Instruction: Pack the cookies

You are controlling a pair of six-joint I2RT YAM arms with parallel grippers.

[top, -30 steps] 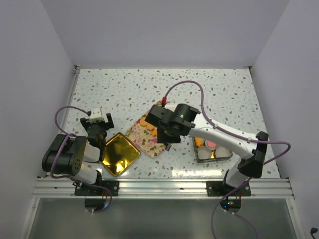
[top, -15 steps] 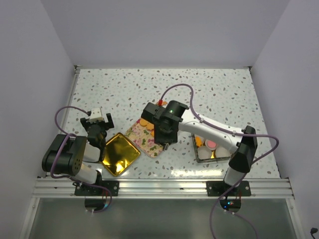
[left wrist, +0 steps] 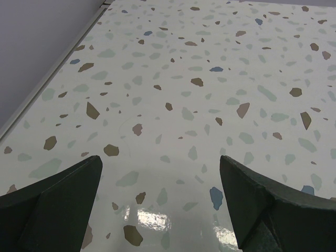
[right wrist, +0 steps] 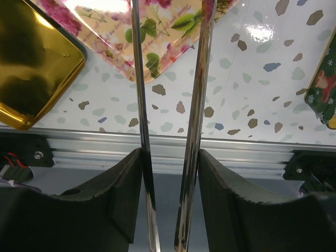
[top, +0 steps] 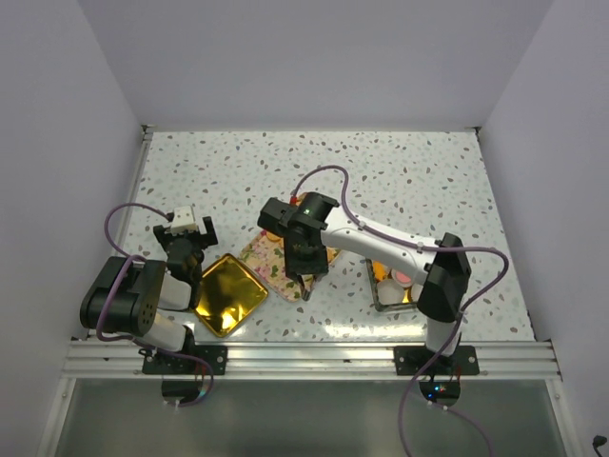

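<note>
Count on the worktop (top: 428, 181): two trays, one tin, one pair of tongs, two arms. The gold tray (top: 228, 295) lies by the near edge toward the left corner. The flowered tray (top: 271, 267) is just beside it on the right, nearly corner to corner. The tin (top: 388, 306) stands by the near edge, right of centre, with a green printed side that shows only at the margin of the right wrist view. Cookies (top: 403, 277): more than one can be made out, among them a small flat pink disc inside the tin beside pale round shapes. The right forearm crosses the tin and hides the rest of its contents. The orange rounds on the flowered tray next to the right gripper are cookies, distinct from the print. The right gripper (right wrist: 170, 157) hangs over the flowered tray's near right side. Its fingers (right wrist: 126, 184) are clamped on the tongs (right wrist: 139, 105), one bright metal blade lying against each finger, the blades apart. The blade tips run out of the top of the wrist view, so what lies between them cannot be told. The left gripper (left wrist: 160, 163) is above bare worktop near the left edge, behind the gold tray. Its fingers (left wrist: 63, 199) are spread wide, with nothing between them. An aluminium rail (top: 314, 360) runs along the near edge.
</note>
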